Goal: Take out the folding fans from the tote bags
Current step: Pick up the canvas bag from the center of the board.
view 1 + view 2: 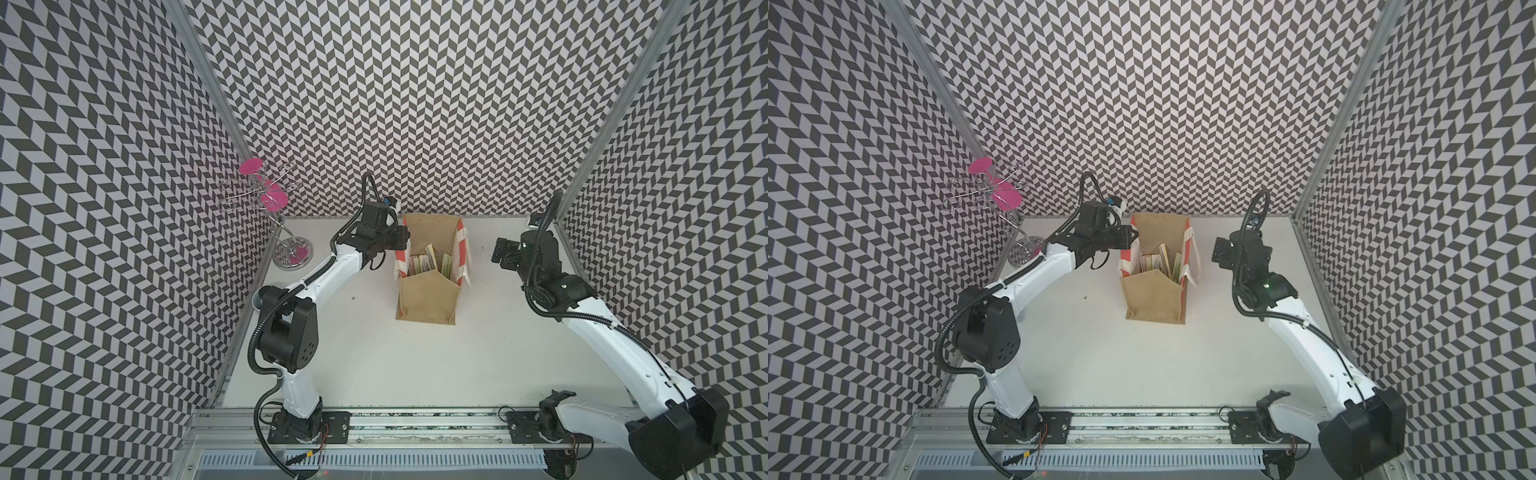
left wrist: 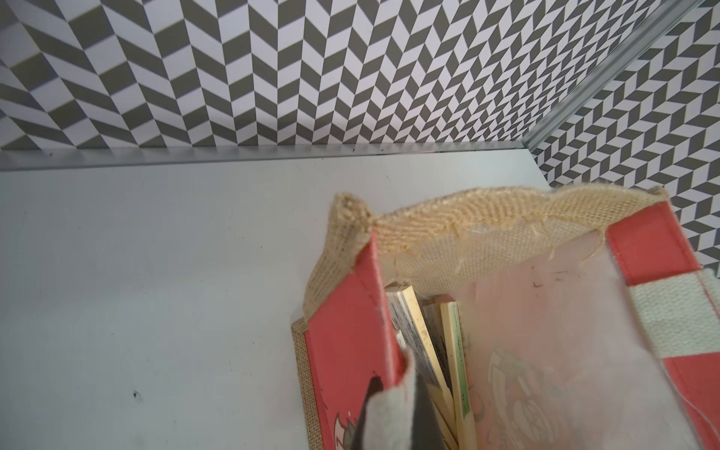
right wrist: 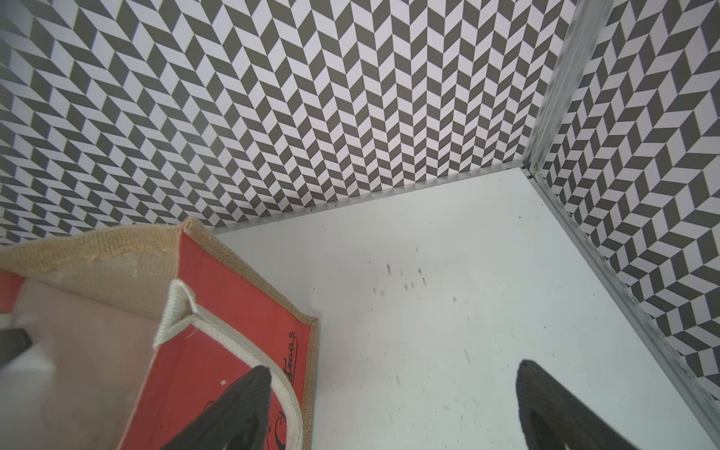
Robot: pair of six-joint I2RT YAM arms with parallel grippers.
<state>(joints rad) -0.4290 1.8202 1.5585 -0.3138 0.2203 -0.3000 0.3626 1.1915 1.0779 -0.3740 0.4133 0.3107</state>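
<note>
Black cursive lettering on red-orange outer panel of tote bag (image 3: 233, 311), seen from right wrist: fragment like "tmas" legible, plus large "C" lower down; rest hidden. No other text readable.

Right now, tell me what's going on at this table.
Two robot arms flank an open tote bag that stands on the table. The left gripper is shut on a cream handle at the bag's rim. The right gripper hangs open at the other side, one finger over the opposite handle. The folding fans stand inside the bag. None lies on the table yet.
</note>
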